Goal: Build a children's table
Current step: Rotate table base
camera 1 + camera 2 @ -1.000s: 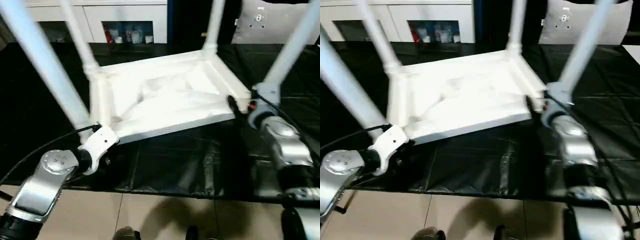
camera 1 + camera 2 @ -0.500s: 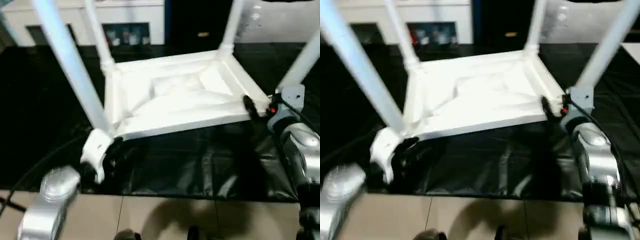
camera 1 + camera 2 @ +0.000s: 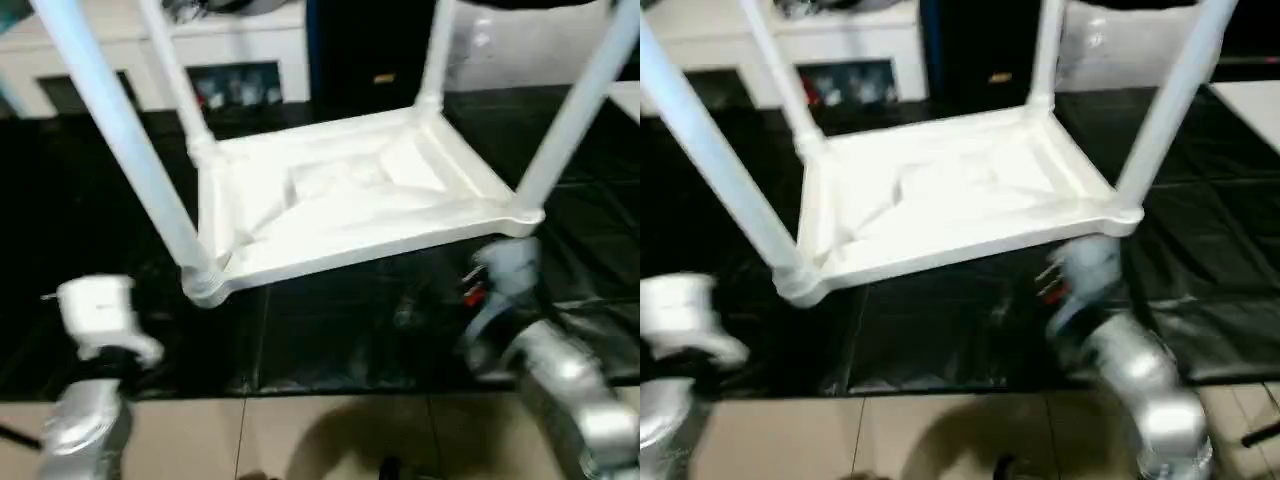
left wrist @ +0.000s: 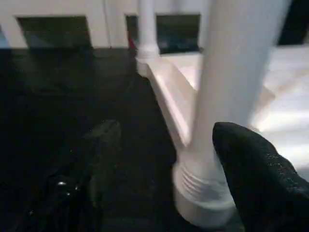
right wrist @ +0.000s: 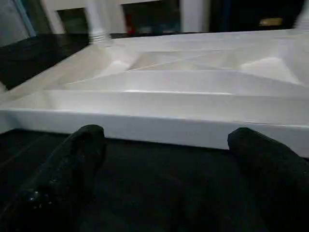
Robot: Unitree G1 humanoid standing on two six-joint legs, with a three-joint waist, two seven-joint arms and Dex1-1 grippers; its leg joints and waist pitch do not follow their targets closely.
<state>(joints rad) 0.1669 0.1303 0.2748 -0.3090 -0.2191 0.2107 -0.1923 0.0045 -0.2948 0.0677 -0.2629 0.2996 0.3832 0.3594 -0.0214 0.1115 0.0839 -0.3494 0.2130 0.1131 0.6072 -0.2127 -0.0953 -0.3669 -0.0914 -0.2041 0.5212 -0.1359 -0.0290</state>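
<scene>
The children's table (image 3: 350, 200) lies upside down on the black-covered work surface (image 3: 330, 330), its ribbed underside up. Four white legs stand in the corner sockets: near left leg (image 3: 130, 140), near right leg (image 3: 570, 110), far left leg (image 3: 170, 70), far right leg (image 3: 437, 50). My left gripper (image 4: 166, 130) is open, a short way back from the near left leg's base (image 4: 205, 188), touching nothing. My right gripper (image 5: 166, 137) is open and empty, facing the table's near rim (image 5: 159, 123) from a small distance. My left arm (image 3: 90, 420) and right arm (image 3: 560, 390) hang near the front edge.
A white glass-doored cabinet (image 3: 240, 60) stands behind the work surface. Beige floor tiles (image 3: 330, 440) show below the surface's front edge. The black cover is wrinkled and glossy in front of the table.
Both arms have drawn back toward me from the table's near corners. The left gripper has come off the near left leg's base. The camera has shifted too.
</scene>
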